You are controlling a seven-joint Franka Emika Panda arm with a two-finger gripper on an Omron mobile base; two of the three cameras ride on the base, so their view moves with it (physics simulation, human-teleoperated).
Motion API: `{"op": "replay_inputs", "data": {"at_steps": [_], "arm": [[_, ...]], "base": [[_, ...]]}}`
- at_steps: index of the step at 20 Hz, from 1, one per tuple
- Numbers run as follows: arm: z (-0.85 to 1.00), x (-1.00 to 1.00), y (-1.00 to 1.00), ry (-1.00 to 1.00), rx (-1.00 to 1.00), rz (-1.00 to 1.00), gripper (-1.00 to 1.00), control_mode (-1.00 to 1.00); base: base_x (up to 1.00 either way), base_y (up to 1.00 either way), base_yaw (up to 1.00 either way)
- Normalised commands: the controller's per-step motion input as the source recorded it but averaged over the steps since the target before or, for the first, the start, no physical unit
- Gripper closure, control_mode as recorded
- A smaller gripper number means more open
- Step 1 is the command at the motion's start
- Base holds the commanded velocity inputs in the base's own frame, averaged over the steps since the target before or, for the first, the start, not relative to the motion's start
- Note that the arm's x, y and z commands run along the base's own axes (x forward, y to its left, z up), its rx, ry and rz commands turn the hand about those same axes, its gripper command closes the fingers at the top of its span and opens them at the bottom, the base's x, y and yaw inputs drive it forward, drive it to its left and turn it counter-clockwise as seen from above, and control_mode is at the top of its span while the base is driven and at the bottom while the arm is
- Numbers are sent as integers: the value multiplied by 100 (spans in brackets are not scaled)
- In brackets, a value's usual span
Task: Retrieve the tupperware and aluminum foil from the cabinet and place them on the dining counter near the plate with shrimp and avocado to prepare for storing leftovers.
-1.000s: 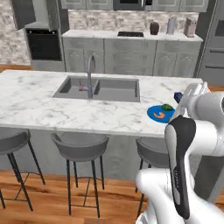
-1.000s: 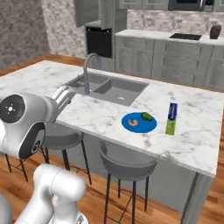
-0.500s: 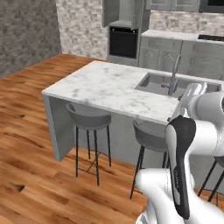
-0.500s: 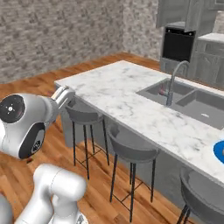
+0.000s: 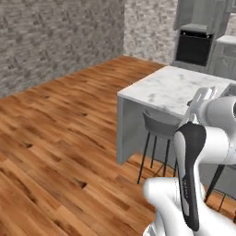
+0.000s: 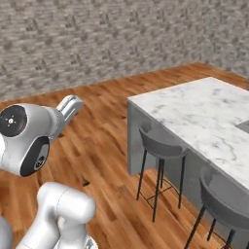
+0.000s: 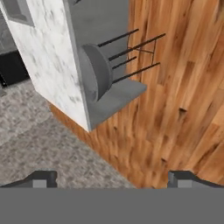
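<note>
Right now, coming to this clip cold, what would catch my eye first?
The white robot arm fills the near foreground, its open gripper raised and empty. Past it, the corner of the dining counter juts out over grey bar stools. Warm wood floor runs back to a grey stone wall.

A warm wood-plank floor [image 5: 60, 138] stretches to a grey stone-brick wall [image 6: 97, 39]. Grey bar stools [image 6: 160, 146] with thin black legs stand tucked under the marble worktop [image 6: 204, 112] of a grey-sided island. A black built-in oven [image 5: 193, 46] sits among grey cabinets beyond.
</note>
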Motion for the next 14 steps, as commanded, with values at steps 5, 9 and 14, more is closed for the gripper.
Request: {"op": "replay_inputs", "data": {"at_steps": [5, 9, 14], "arm": [[0, 0, 0, 0, 0, 0, -100, 100], [0, 0, 0, 0, 0, 0, -100, 100], [0, 0, 0, 0, 0, 0, -100, 100]], "base": [[58, 100, 34], [76, 100, 27], [89, 99, 22]]}}
